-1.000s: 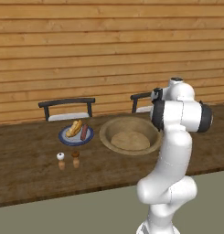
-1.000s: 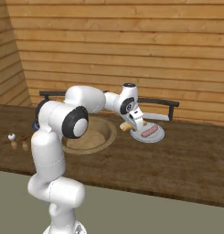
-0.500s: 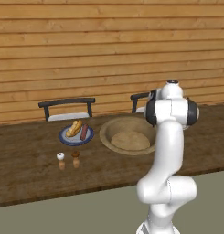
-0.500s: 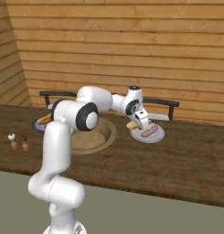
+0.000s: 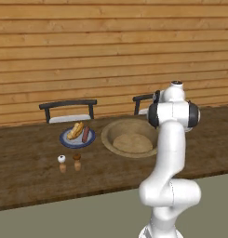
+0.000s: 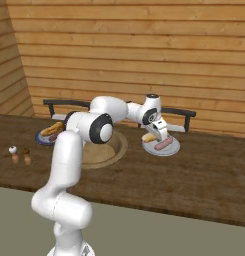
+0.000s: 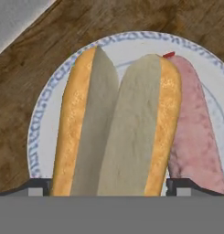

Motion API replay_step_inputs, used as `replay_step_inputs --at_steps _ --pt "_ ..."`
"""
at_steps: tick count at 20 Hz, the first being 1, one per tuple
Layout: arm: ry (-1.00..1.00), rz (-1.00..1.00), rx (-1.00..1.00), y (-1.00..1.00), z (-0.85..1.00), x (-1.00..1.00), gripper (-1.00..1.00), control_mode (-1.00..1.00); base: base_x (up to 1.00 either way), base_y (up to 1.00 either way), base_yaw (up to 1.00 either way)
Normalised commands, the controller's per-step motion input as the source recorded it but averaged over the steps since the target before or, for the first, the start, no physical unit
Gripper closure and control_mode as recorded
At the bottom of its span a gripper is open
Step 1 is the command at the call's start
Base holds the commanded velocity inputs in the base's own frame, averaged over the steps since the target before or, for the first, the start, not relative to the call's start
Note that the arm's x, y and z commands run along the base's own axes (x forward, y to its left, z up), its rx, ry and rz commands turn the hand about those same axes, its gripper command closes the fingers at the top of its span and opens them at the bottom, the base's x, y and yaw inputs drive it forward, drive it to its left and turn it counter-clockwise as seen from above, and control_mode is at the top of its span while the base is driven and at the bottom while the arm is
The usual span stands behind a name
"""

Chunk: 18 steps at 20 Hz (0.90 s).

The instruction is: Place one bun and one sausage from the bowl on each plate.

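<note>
A split golden bun [image 7: 118,128] lies on the blue-rimmed plate [image 7: 45,109] with a pinkish sausage [image 7: 193,137] beside it. My gripper [image 7: 111,187] hangs right over this bun, open, one fingertip on each side of it. From the right base view, the gripper [image 6: 155,135] is low over that plate [image 6: 174,148], which carries the bun [image 6: 149,137] and sausage [image 6: 164,144]. A second plate [image 5: 64,138] left of the wooden bowl [image 5: 110,132] holds another bun [image 5: 77,130] and sausage [image 5: 85,134].
Two small shakers [image 5: 62,161] [image 5: 77,159] stand in front of the left plate. Dark chair backs [image 5: 69,106] [image 6: 181,114] rise behind the table, against the wooden wall. The table's front edge [image 5: 87,197] runs near the robot base.
The hand has swung right and down over the right plate with the bun. Its jaws have spread wider, and the bun now rests on the plate.
</note>
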Motion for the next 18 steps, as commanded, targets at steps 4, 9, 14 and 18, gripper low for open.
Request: replay_step_inputs --at_steps 4,9,14,18 --pt "-0.02 0.00 0.02 -0.08 0.19 -0.03 -1.00 -1.00 0.00 0.00 0.00" --pt "-0.30 0.02 0.00 0.09 0.91 -0.79 -1.00 -1.00 0.00 0.00 0.00" --pt "-0.45 0.04 -0.08 0.40 0.67 -1.00 -1.00 -1.00 0.00 0.00 0.00" --pt "-0.37 0.20 -0.09 0.64 0.11 -1.00 -1.00 -1.00 0.00 0.00 0.00"
